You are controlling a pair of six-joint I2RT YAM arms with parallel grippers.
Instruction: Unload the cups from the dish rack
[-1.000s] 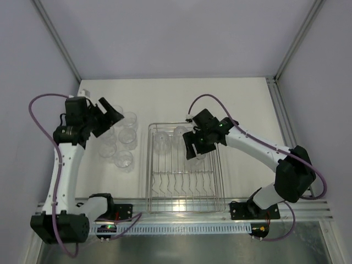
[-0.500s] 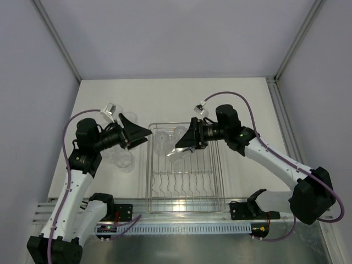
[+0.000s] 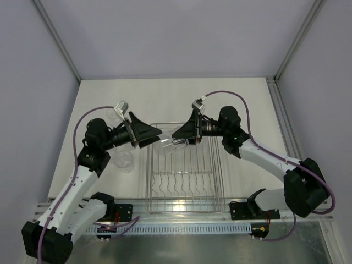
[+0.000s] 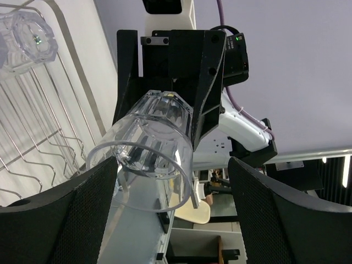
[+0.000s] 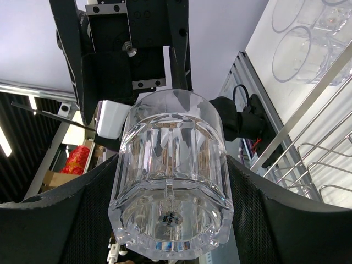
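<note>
White table (image 3: 165,99), plain grey walls (image 3: 165,38): we see one held cup (image 5: 170,181) in the air above the dish rack (image 3: 187,165).

The held cup is clear and empty, and it lies on its side over the far end of the rack. The right gripper (image 3: 179,138) pinches its bottom end tight. The left gripper (image 3: 156,137) is spread wide, with one finger on each side of the cup's mouth; we cannot tell if they touch it. In the rack we count two rack cups (image 4: 30,38), empty, lying on the far wires. Left of the rack we count at least two table cups (image 5: 294,52), also empty; the left arm (image 3: 82,176) covers part of that spot. We count two arms and one rack. The rack sits in the middle of the table.
</note>
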